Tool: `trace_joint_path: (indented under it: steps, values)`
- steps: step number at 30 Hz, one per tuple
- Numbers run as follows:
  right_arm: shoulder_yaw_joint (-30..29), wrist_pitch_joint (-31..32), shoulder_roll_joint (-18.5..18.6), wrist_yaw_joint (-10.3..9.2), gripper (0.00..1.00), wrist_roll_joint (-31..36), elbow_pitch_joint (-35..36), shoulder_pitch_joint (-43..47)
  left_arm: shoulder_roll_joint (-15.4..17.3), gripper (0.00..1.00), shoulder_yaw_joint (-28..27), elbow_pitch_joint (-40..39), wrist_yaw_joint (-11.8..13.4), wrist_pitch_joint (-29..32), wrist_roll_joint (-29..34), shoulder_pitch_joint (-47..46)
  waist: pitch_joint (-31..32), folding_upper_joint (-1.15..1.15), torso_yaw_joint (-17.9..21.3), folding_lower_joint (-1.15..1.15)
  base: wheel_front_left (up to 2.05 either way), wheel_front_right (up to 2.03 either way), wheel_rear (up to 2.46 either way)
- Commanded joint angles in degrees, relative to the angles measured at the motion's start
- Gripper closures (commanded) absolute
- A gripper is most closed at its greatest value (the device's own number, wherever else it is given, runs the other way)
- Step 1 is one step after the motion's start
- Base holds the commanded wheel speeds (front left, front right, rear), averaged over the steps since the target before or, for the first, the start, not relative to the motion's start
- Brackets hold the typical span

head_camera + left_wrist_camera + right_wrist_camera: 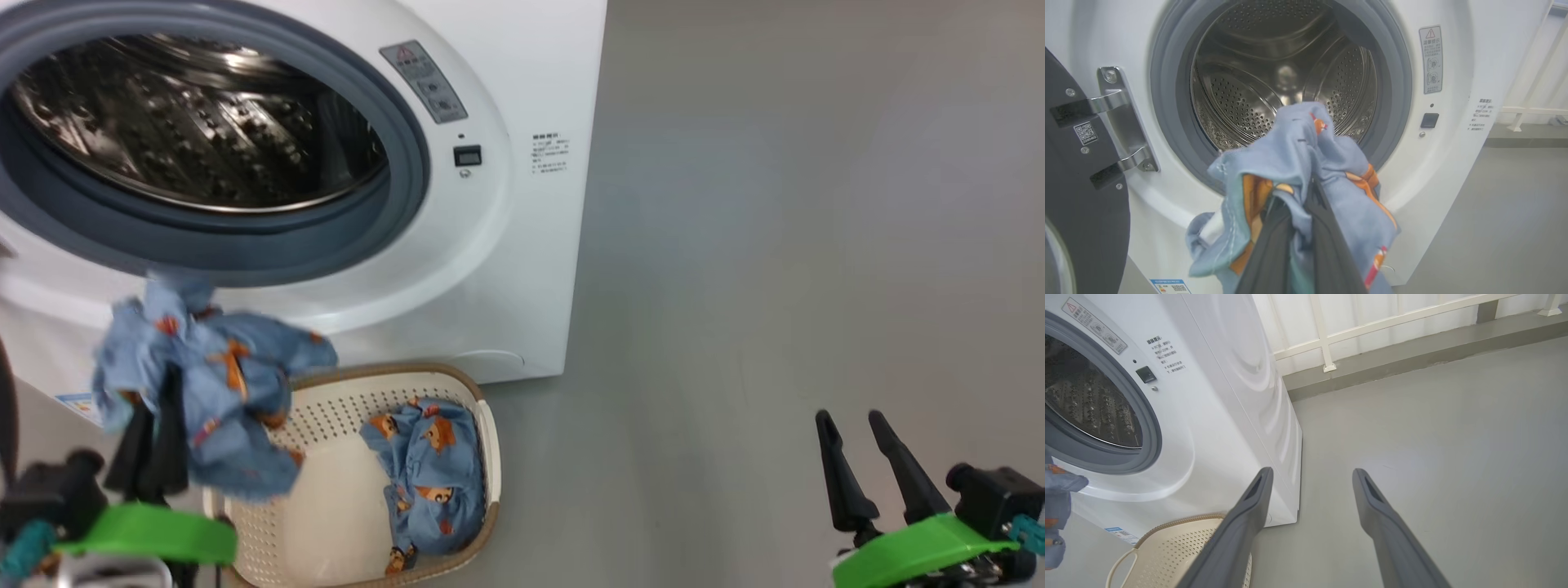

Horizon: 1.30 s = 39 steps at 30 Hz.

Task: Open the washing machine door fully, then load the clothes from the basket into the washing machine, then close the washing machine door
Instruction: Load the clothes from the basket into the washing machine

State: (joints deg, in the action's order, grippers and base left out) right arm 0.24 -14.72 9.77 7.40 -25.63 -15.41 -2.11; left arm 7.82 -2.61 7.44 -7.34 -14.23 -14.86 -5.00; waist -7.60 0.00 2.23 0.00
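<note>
Grey flooring is flanking the washing machine (pixel 522 269) as left jaws, clamped on one garment (pixel 220 392), are holding it below the open drum for loading; right jaws are idling apart, a second garment (pixel 429 474) waiting in the basket (pixel 335 412) at its foot.

The drum mouth (pixel 1274 73) gapes free, door (pixel 1086 212) aside.

A laundry corner in a plain, bare room: a white front-loading washing machine (pixel 522 269) stands on a smooth grey floor (pixel 816 245), a laundry basket (pixel 359 408) at its foot, and a white railing (pixel 1321 330) behind.
</note>
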Motion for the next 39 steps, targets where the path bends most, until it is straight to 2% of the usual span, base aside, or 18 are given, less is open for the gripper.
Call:
trace_joint_path:
  steps: [1, 11, 27, 32, 36, 37, 38, 39]
  values:
    - [1.6, -0.3, 0.1, 0.09, 0.00, -0.2, 1.7, -2.7, 2.3, 1.00, -2.2, 0.0, -0.1, -0.8, -0.4, -5.1, -3.6, 0.00, 1.9, 0.00, 0.00, 0.00, 0.00]
    - [2.0, -0.3, -2.3, 0.09, 0.00, 0.3, 2.1, -6.7, 7.5, 1.00, -3.1, 8.3, -0.1, -0.8, -2.2, -22.3, -10.6, 0.00, 6.3, 0.00, 0.00, 0.00, 0.00]
    - [4.5, -0.3, -6.1, 0.09, 0.00, 0.2, 3.8, -12.3, 17.5, 1.00, -1.6, 34.3, -0.1, -0.8, -1.5, -51.4, -20.7, 0.00, 14.7, 0.00, 0.00, 0.00, 0.00]
    - [5.3, -0.3, -6.6, 0.09, 0.00, 0.0, 4.5, -13.2, 19.8, 1.00, -4.1, 31.6, 0.0, -0.8, 1.2, -56.3, -23.0, 0.00, 16.3, 0.00, 0.00, 0.00, 0.00]
    - [5.3, -0.3, -6.8, 0.09, 0.00, 0.1, 4.8, -13.7, 20.0, 1.00, -5.5, 30.2, -0.1, -0.8, 3.2, -56.8, -23.9, 0.00, 16.9, 0.00, 0.00, 0.00, 0.00]
    - [5.3, -0.3, -6.8, 0.09, 0.00, 0.1, 4.9, -13.7, 19.9, 0.82, -6.3, 30.3, -0.1, -0.8, 3.3, -56.6, -23.9, 0.00, 17.0, 0.00, 0.00, 0.00, 0.00]
    - [5.4, -0.3, -6.8, 0.09, 0.00, 0.1, 4.8, -13.6, 19.6, 0.51, -6.9, 31.0, -0.1, -0.8, 3.2, -56.2, -23.9, 0.00, 17.0, 0.00, 0.00, 0.00, 0.00]
    - [5.4, -0.3, -6.8, 0.09, 0.00, 0.1, 4.8, -13.6, 19.3, 0.00, -7.1, 32.3, -0.1, -0.8, 3.4, -55.6, -23.8, 0.00, 17.0, 0.00, 0.00, 0.00, 0.00]
